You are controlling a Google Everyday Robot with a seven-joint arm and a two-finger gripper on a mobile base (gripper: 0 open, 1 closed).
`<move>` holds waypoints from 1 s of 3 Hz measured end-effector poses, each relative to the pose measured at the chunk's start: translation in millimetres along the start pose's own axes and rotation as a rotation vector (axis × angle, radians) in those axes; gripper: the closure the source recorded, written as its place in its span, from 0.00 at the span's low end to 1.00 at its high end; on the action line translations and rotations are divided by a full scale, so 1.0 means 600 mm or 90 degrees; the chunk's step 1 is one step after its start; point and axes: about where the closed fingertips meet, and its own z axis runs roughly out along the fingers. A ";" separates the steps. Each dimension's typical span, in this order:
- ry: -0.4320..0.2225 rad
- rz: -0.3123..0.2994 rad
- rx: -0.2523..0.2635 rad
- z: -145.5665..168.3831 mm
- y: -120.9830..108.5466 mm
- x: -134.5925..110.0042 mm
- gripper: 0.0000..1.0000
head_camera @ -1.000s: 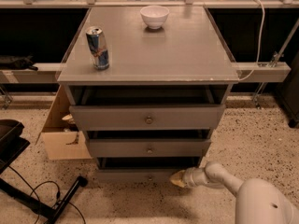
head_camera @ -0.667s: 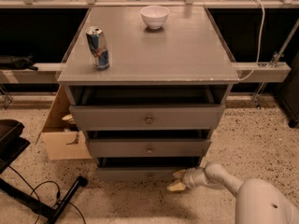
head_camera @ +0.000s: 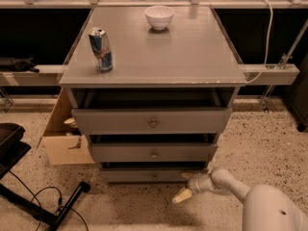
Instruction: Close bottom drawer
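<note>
Camera view: gripper [head_camera: 185,186], fingers apart, sits low by the right end of the bottom drawer [head_camera: 144,176], where an off-centre push might skew and jam it

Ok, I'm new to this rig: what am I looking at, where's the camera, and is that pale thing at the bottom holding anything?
There is one camera, looking down at the front of a grey cabinet. The pale arm at lower right is the robot's. Its two-finger gripper sits near the floor at the right end of the bottom drawer, open and holding nothing. That drawer stands slightly out. On top are a drinks can at the left and a white bowl at the back.
</note>
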 end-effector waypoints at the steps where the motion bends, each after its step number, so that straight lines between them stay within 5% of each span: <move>1: 0.000 0.000 0.000 0.000 0.000 0.000 0.18; 3: -0.009 -0.040 0.031 -0.046 0.021 -0.023 0.64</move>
